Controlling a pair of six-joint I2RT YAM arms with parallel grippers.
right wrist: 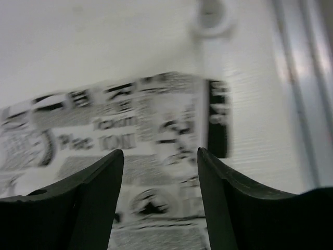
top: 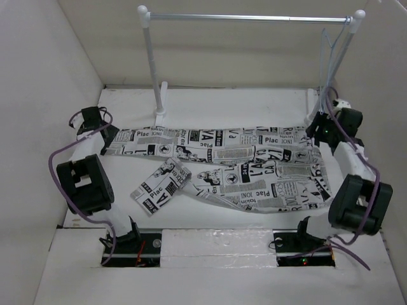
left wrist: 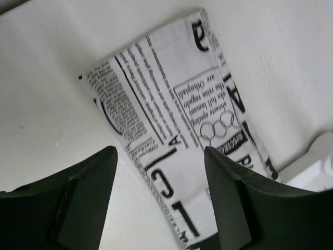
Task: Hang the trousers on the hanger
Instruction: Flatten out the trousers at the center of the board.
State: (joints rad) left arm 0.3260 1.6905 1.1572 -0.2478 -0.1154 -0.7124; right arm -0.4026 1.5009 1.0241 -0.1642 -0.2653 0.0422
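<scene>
The trousers (top: 229, 166), white with black newspaper print, lie flat across the table, with one leg folded back at the front left. My left gripper (top: 109, 135) is open above the left leg end; in the left wrist view the cloth (left wrist: 171, 120) runs between the open fingers (left wrist: 160, 151). My right gripper (top: 316, 132) is open over the trousers' right end; in the right wrist view the printed cloth (right wrist: 156, 130) lies under the open gripper (right wrist: 160, 151). The pale wire hanger (top: 331, 63) hangs from the right end of the rail.
A white-posted rack with a silver rail (top: 248, 18) stands at the back, its left post foot (top: 160, 114) near the trousers' top edge. White walls close in on the left, right and back. The arm bases (top: 127, 244) sit at the near edge.
</scene>
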